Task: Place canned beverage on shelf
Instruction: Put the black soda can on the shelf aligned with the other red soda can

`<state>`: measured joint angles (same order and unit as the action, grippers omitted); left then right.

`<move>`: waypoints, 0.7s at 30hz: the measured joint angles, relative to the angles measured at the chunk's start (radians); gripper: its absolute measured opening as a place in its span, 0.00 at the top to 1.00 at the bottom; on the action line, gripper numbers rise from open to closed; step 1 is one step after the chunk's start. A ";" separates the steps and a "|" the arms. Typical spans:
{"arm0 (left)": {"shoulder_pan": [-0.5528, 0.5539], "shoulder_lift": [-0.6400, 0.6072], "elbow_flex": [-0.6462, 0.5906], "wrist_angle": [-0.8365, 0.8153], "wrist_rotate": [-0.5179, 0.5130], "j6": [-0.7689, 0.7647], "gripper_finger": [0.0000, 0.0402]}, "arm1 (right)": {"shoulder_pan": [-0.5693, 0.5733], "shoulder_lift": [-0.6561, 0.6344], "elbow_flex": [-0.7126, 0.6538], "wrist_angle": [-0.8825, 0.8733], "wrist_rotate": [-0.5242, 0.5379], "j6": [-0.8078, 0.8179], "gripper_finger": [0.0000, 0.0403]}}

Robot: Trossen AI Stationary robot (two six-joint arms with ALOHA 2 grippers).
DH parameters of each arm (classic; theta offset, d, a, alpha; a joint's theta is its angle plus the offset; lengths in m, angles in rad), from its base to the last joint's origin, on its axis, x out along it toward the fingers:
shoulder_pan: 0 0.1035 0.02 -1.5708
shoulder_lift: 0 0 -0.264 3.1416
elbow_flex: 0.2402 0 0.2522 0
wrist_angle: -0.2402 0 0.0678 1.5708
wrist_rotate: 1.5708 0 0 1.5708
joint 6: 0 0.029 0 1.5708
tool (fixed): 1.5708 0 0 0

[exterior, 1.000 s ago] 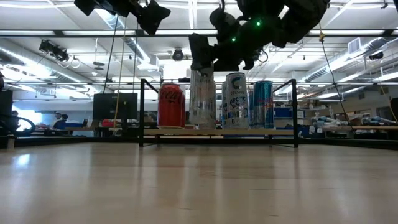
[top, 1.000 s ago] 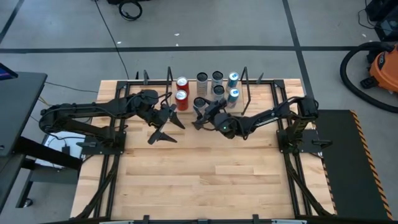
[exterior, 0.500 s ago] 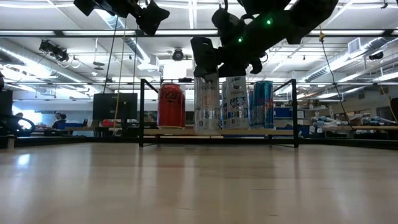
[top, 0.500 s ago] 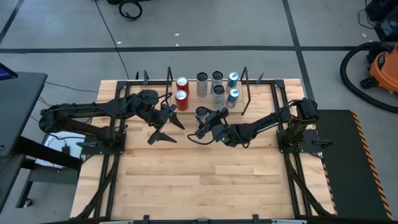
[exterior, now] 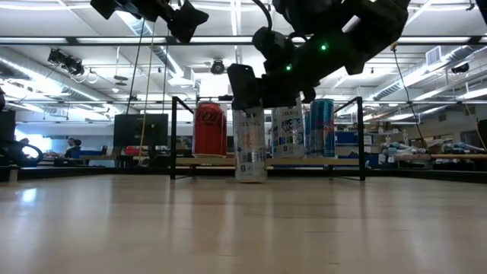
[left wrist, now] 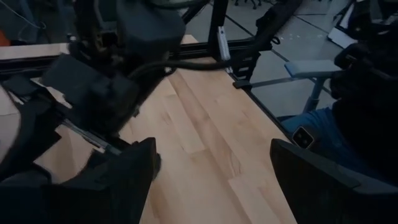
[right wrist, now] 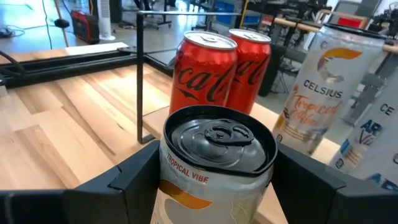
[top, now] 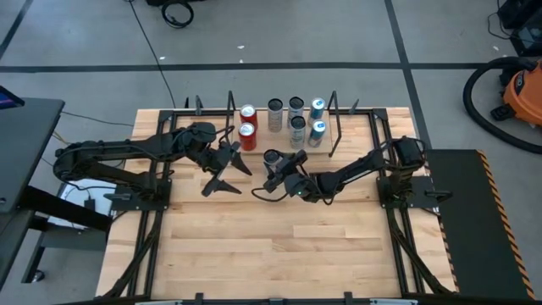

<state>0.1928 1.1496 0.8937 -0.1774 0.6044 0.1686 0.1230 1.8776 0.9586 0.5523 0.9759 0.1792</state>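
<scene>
My right gripper (top: 276, 163) is shut on a silver can marked "Tropical Vibe" (exterior: 251, 144) in front of the shelf (exterior: 304, 161), near the table's middle. The can's top with its pull tab (right wrist: 219, 140) shows in the middle of the right wrist view. On the shelf stand two red cans (top: 247, 123), several silver cans (top: 295, 114) and two blue cans (top: 317, 117), all on their bases. My left gripper (top: 227, 176) hangs open in the air left of the held can, with nothing between its fingers (left wrist: 124, 180). My right gripper pinches the silver can's upper wall (right wrist: 169, 186), just under the rim, between its two fingers (right wrist: 134, 183). The fingers come about level from the table's right side. The can stands upright. I cannot tell whether its bottom (exterior: 251, 180) rests on the table or hangs just above it.
Black metal frames (top: 152, 182) run along the table's left and right sides by the arm bases. The near half of the wooden tabletop (top: 271, 254) lies bare. A person's legs and a chair (left wrist: 336, 124) show beyond the table in the left wrist view.
My right gripper has moved toward the table's near edge and down, away from the shelf, with the silver can. The can has stayed upright and has sunk from the height of the shelf's cans to table height.
</scene>
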 joint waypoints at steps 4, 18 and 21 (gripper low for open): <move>0.000 0.000 0.000 -0.001 -0.028 0.001 0.21 | 0.000 0.004 0.001 0.001 0.003 0.002 0.33; 0.000 0.000 0.000 -0.001 -0.040 0.001 0.21 | 0.002 0.005 0.001 -0.007 -0.016 0.001 0.24; 0.000 0.000 0.000 -0.001 -0.046 0.001 0.21 | 0.001 0.008 -0.001 -0.016 -0.058 0.001 0.21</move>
<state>0.1932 1.1496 0.8938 -0.1787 0.5588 0.1697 0.1238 1.8852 0.9573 0.5366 0.9184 0.1799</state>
